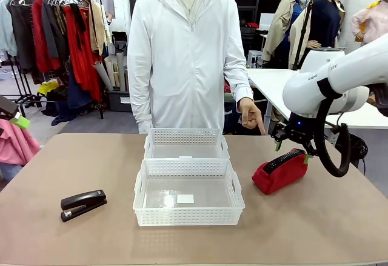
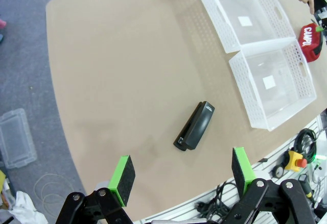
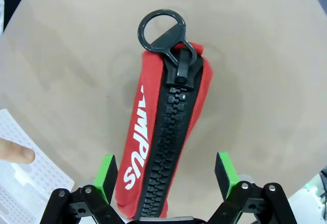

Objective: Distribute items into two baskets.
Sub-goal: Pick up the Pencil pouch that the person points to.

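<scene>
Pouch axis: we saw the red pouch (image 3: 164, 132) running straight away from the right pincer (image 3: 165, 174), which straddled its near end, open.
Left pincer (image 2: 182, 175): open, well above the stapler (image 2: 195, 126).

The red cloth pouch (image 3: 200, 96) looks matt and finely woven; its chunky black zip (image 3: 166, 142) and ring pull (image 3: 161, 40) look like moulded plastic. The two white lattice-sided plastic baskets (image 1: 188, 216) gleam faintly. The black desk stapler (image 1: 83, 204) is semi-glossy. The tan surface (image 1: 315, 229) is smooth, matt.

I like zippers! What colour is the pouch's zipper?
Black zipper; right wrist view shows it best.
</scene>
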### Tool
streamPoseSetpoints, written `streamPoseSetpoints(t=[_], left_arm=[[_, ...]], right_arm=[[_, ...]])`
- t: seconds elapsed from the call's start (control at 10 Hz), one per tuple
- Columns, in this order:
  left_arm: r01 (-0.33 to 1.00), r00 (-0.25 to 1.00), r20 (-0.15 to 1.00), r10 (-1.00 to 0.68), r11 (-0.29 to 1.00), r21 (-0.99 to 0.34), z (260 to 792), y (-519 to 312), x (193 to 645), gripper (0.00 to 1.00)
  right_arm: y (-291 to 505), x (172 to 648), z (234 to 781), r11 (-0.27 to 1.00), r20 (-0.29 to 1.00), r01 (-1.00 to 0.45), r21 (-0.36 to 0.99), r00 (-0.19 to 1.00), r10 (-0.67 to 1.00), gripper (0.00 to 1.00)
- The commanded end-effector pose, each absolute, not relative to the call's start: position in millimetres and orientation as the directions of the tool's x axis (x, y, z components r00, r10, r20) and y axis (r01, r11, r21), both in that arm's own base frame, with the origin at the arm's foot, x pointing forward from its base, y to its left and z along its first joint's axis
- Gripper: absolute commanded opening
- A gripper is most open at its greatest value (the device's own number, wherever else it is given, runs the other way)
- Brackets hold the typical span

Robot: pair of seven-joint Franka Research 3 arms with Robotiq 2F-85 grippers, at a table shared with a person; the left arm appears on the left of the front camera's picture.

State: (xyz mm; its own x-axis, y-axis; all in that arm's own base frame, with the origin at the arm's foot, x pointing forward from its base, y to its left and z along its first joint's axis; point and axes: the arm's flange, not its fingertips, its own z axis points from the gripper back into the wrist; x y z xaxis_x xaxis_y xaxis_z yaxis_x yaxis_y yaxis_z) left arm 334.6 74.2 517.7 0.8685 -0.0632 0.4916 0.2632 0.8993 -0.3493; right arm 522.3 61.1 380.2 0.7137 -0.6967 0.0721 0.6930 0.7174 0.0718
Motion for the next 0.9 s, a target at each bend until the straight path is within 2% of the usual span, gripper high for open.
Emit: streamPoseSetpoints(t=[0.0,0.4,0.7,0.8], left_arm=[[0.266,0.867,0.494,-0.060,0.895,-0.357,517,75,334,0.98],[0.266,0.867,0.494,-0.060,0.895,-0.357,517,75,334,0.98],[0.266,0.867,0.494,-0.060,0.895,-0.357,517,75,334,0.98],[0.266,0.867,0.494,-0.060,0.895,-0.357,517,75,334,0.98]], right_arm=[[60,524,370,0.680,0.068,0.730,0.066,0.677,-0.733,1.00],[56,525,328,0.673,-0.017,0.735,0.080,0.676,-0.737,1.00],[60,521,317,0.683,-0.063,0.724,0.091,0.689,-0.722,1.00],[58,520,319,0.719,-0.104,0.687,0.104,0.726,-0.679,1.00]])
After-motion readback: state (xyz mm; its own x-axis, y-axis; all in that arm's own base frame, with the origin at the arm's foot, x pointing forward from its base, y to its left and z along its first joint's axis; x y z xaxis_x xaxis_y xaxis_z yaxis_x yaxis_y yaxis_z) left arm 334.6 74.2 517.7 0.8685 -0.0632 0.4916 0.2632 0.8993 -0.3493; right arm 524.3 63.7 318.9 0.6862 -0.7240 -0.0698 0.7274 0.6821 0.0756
